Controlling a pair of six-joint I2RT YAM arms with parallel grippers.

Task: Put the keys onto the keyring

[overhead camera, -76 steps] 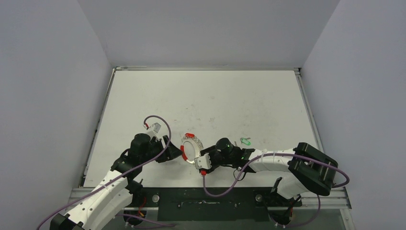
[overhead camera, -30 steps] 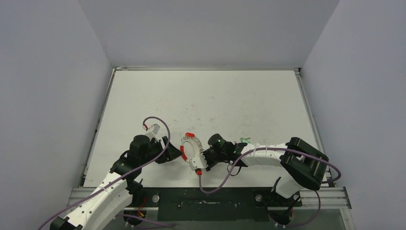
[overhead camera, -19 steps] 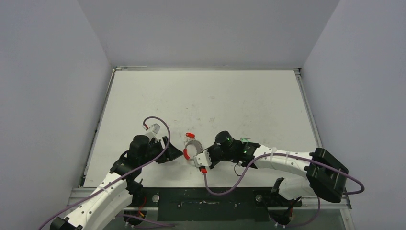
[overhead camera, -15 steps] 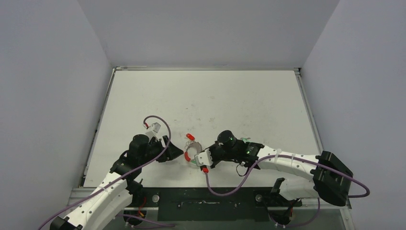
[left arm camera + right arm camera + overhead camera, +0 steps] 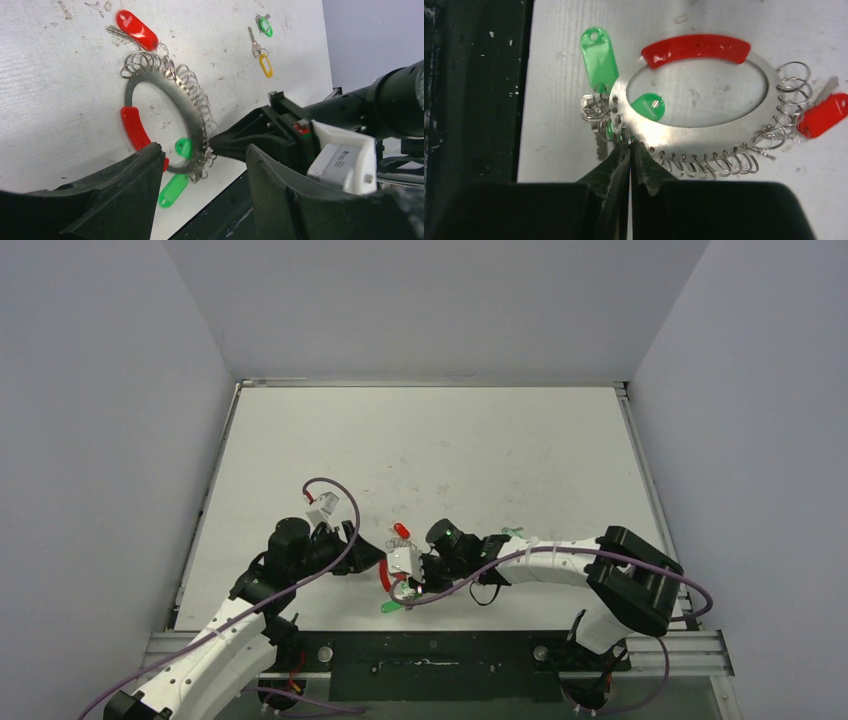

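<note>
The keyring (image 5: 165, 85) is a flat silvery ring with many small wire loops and a red curved segment (image 5: 134, 129). It also shows in the right wrist view (image 5: 704, 131) and the top view (image 5: 392, 562). A red tag (image 5: 136, 29), a green tag (image 5: 599, 52) and a green-headed key (image 5: 647, 107) hang on it. My right gripper (image 5: 630, 145) is shut on the ring's edge at a small loop. My left gripper (image 5: 200, 172) is open, with the ring ahead of and below its fingers. A green key (image 5: 265, 26) and a yellow key (image 5: 265, 65) lie loose on the table.
The table's near edge and the dark rail (image 5: 430, 650) lie right beside the green tag (image 5: 390, 607). The two grippers are very close together at the ring. Purple cables (image 5: 340, 502) loop over both arms.
My right gripper has shifted toward the near edge with the keyring. The ring has turned, and a green tag now shows at the table's front edge. The left arm has barely moved.
</note>
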